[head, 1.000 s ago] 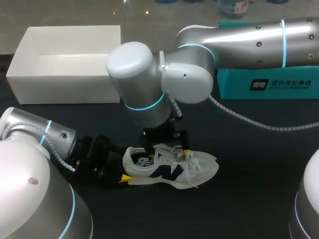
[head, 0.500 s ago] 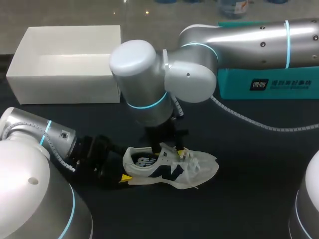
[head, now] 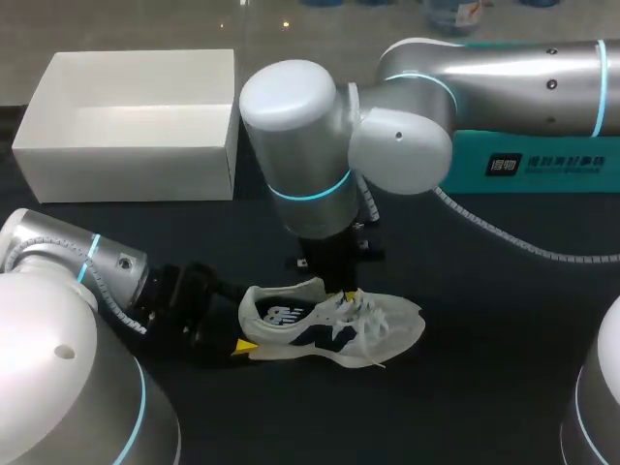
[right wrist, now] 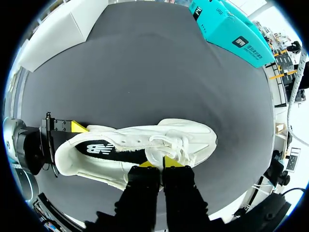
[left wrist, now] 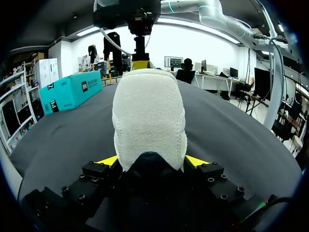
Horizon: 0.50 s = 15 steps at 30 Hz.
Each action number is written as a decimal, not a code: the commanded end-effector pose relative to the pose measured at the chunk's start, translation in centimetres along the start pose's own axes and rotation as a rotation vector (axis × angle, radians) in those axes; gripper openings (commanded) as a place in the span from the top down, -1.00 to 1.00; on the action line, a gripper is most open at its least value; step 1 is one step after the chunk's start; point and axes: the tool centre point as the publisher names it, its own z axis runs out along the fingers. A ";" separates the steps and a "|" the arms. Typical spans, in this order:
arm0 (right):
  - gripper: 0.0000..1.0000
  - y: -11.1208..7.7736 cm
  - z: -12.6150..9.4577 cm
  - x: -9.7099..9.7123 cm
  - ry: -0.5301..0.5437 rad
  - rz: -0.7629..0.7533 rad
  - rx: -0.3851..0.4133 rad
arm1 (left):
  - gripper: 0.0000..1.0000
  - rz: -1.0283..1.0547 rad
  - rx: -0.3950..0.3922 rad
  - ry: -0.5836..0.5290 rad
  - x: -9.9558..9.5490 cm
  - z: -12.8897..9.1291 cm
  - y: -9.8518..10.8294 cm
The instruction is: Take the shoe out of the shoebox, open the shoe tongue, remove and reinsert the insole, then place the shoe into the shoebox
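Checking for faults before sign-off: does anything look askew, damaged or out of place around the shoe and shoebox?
Nothing stands out. The shoe stands upright on its sole on the table, heel clamped in the left gripper, the right gripper at its laces. The white shoebox sits open and upright behind it.

Illegible print on teal box (head: 542, 165)

In the head view, the right arm (head: 320, 208) covers only the top of the right gripper (right wrist: 159, 164) above the shoe (head: 334, 325). The shoe's heel hides the far finger of the left gripper (left wrist: 151, 162). In the left wrist view that heel blocks the shoe's toe and laces. Behind the shoe, the teal box (head: 542, 165) runs off the picture's edge. What the right gripper pinches at the laces, seemingly the tongue, lies buried under its tips.
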 end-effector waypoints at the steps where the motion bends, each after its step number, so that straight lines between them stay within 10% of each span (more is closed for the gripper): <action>1: 1.00 -0.8 -0.2 -1.1 0.013 0.444 -0.020 | 1.00 -0.001 -0.004 -0.001 0.5 0.9 0.6; 15: 1.00 -1.0 -0.8 -4.4 0.050 0.517 -0.033 | 1.00 -0.001 -0.004 -0.001 0.5 0.9 0.6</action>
